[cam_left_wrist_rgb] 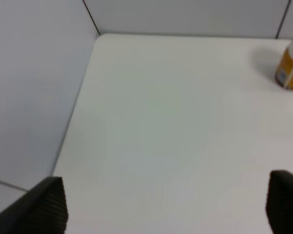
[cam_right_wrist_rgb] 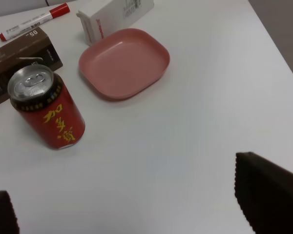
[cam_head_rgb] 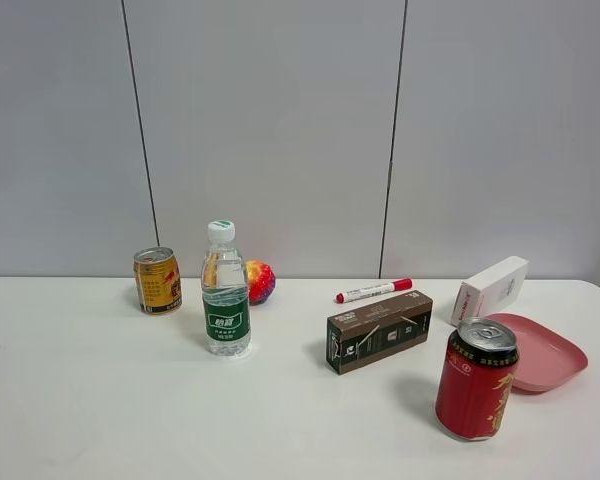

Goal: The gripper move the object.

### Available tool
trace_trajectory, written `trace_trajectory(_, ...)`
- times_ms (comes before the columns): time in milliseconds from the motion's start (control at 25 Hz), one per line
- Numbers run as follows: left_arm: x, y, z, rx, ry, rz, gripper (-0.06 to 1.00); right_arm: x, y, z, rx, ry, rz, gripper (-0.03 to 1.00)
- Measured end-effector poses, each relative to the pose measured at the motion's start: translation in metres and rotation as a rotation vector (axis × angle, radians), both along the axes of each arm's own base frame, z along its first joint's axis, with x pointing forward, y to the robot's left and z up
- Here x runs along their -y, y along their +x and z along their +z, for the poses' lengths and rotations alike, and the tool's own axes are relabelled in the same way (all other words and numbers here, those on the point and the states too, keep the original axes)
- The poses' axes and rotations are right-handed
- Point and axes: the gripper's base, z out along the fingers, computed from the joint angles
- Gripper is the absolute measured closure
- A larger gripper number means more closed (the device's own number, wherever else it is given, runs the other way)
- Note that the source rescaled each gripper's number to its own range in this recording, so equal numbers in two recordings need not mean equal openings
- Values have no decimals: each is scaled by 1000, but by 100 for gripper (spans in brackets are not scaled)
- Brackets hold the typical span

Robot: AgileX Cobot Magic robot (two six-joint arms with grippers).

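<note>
The short gold-yellow can [cam_head_rgb: 157,281] with a silver top stands upright at the back left of the white table, left of the water bottle. It also shows in the left wrist view [cam_left_wrist_rgb: 290,68], far from the gripper. My left gripper [cam_left_wrist_rgb: 166,207] is open and empty over bare table; only its two black fingertips [cam_left_wrist_rgb: 46,207] show. My right gripper [cam_right_wrist_rgb: 132,214] is open and empty, its fingertips [cam_right_wrist_rgb: 268,190] a short way from the red can. Neither gripper nor arm shows in the high view.
A clear water bottle [cam_head_rgb: 226,290] with a green label stands beside the gold can, a colourful ball [cam_head_rgb: 260,281] behind it. A dark box [cam_head_rgb: 378,331], red marker [cam_head_rgb: 373,290], white carton [cam_head_rgb: 491,288], pink plate [cam_head_rgb: 560,350] and tall red can [cam_head_rgb: 476,378] fill the right side.
</note>
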Motion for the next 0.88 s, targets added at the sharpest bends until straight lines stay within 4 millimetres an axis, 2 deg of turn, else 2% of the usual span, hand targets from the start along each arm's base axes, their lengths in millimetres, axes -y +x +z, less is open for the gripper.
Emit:
trace_trajectory(160, 14, -51, -28, 53, -46, -33, 49, 0, 0, 0, 0, 0, 0, -3)
trace_trajectory(400, 26, -101, -81, 103, -68, -55, 49, 0, 0, 0, 0, 0, 0, -3)
trace_trajectory(720, 36, -133, -147, 158, -99, -90, 49, 0, 0, 0, 0, 0, 0, -3)
trace_trajectory(880, 37, -131, -167, 131, -87, -119, 49, 0, 0, 0, 0, 5, -2, -3)
